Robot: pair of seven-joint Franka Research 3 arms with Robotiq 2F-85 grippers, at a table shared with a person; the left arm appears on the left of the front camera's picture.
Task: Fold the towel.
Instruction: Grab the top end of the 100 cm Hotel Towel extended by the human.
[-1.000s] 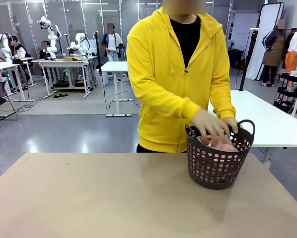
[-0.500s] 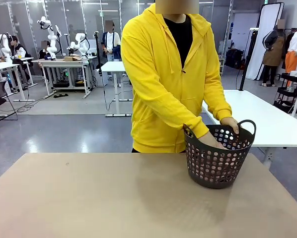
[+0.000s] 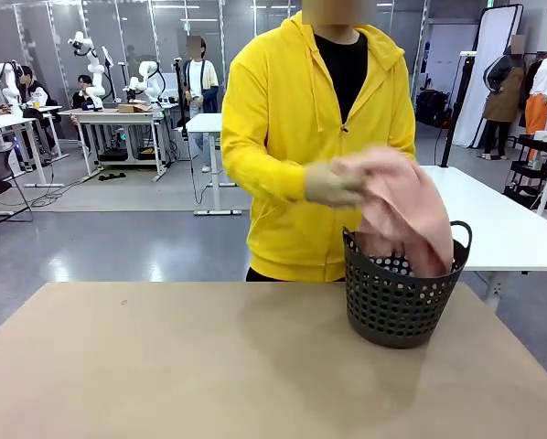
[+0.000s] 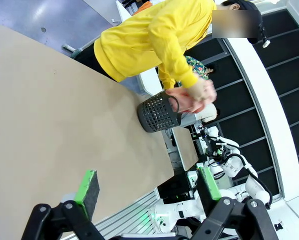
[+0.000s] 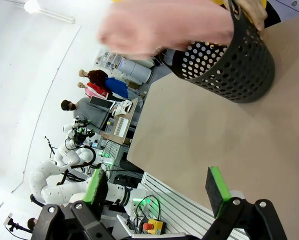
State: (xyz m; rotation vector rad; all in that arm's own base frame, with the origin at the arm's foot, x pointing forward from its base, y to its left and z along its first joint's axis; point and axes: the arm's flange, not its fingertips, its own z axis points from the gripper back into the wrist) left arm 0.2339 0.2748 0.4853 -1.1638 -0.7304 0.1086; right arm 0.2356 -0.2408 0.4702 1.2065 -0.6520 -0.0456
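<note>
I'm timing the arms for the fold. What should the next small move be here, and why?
Probably keep both arms back and wait. The person's hand holds the towel raised over the basket, with its lower end inside, and none of it lies on the table yet. The left gripper and right gripper hang open, away from it.

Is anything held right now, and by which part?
The person's hand grips the towel by a bunched upper part; its lower end hangs in the basket. The left claw and right claw are open, empty.
</note>
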